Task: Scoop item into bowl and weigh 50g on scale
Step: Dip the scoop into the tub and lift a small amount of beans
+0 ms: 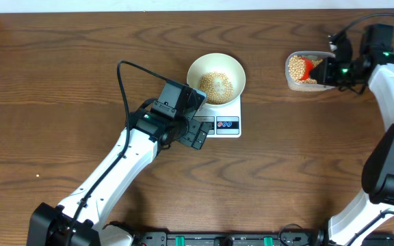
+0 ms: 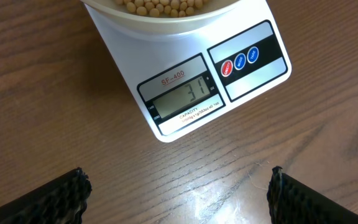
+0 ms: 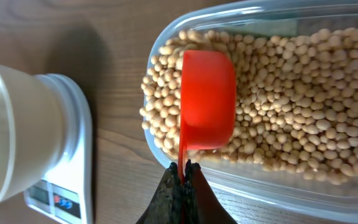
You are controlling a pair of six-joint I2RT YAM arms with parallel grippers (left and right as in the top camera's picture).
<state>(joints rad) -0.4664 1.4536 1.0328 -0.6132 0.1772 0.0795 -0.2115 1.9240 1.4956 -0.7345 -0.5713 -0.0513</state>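
The white bowl [image 1: 215, 77] holds a heap of tan beans [image 1: 215, 84] and stands on the white scale [image 1: 224, 117], whose display [image 2: 180, 94] reads 31. My left gripper [image 2: 178, 190] hovers open over bare wood just in front of the scale, nothing between its fingers. My right gripper [image 3: 182, 171] is shut on the thin handle of a red scoop [image 3: 207, 99], which is tipped on its side, its opening facing left, at the beans [image 3: 291, 106] inside the clear tub [image 1: 308, 71] at the right.
The clear plastic tub's near rim [image 3: 272, 186] runs just past my right fingertips. The scale's red and blue buttons [image 2: 240, 60] face my left wrist. A black cable [image 1: 123, 89] loops over the left arm. Wood tabletop [image 1: 60, 102] surrounds everything.
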